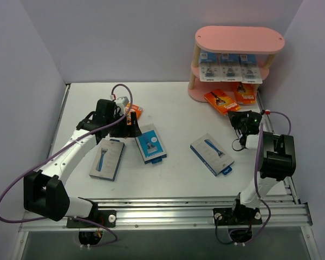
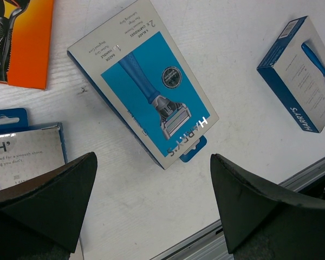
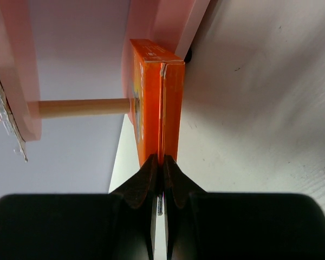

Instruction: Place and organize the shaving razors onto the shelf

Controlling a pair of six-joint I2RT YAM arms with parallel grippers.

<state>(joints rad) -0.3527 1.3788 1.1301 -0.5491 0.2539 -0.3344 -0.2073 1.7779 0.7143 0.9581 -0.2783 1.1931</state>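
The orange pack [image 1: 222, 101] lies partly on the shelf's [image 1: 239, 39] bottom board, at the bench's [image 1: 179, 108] 1 o'clock. Your right fingers [image 3: 156, 172], pinched shut, hold its thin edge flap; the likely next move is a nudge toward 11 o'clock. Left fingers [image 2: 54, 200] gape wide over the blue pack [image 2: 151, 97].

1. A white, matt surface [image 1: 173, 181] fills the middle of the scene; the wrist views show a faint grain on it.
2. A grooved aluminium rail [image 1: 168, 208] runs left to right along the near edge of the surface.
3. Pale lilac walls close the scene in: a far wall [image 1: 124, 38], a left wall [image 1: 16, 81] and a right wall [image 1: 317, 70], each meeting the surface at its edge.
4. A small dark mark [image 2: 84, 89] sits on the surface in the left wrist view.
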